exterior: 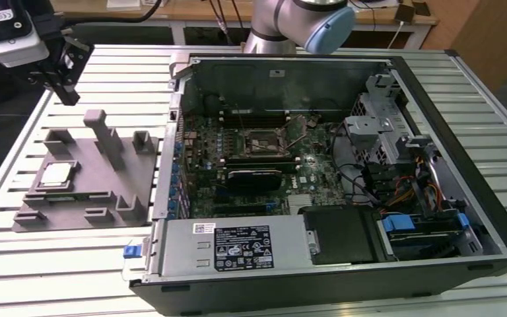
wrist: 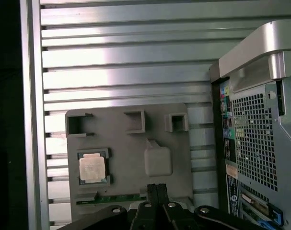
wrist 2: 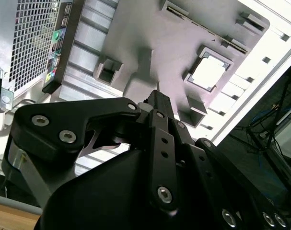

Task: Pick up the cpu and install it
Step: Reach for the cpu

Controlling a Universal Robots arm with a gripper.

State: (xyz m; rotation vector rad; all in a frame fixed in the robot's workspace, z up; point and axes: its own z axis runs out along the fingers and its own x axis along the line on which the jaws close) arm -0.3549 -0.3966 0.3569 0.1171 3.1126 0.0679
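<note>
Tabletop of slatted metal carries everything. An open computer case lies just beside the grey fixture, on the exterior view's right of it. Above the fixture and well apart from it hangs the pincer, fingers pressed together with nothing between them. The cpu lies flat in a square pocket of the fixture, untouched. It is probably light, rigid and fragile, with a slick metal top, so its thin opposite edges look the safest hold. Pocket walls hide most of those edges and its underside. Whether the socket inside the case stands open is hard to make out.
</note>
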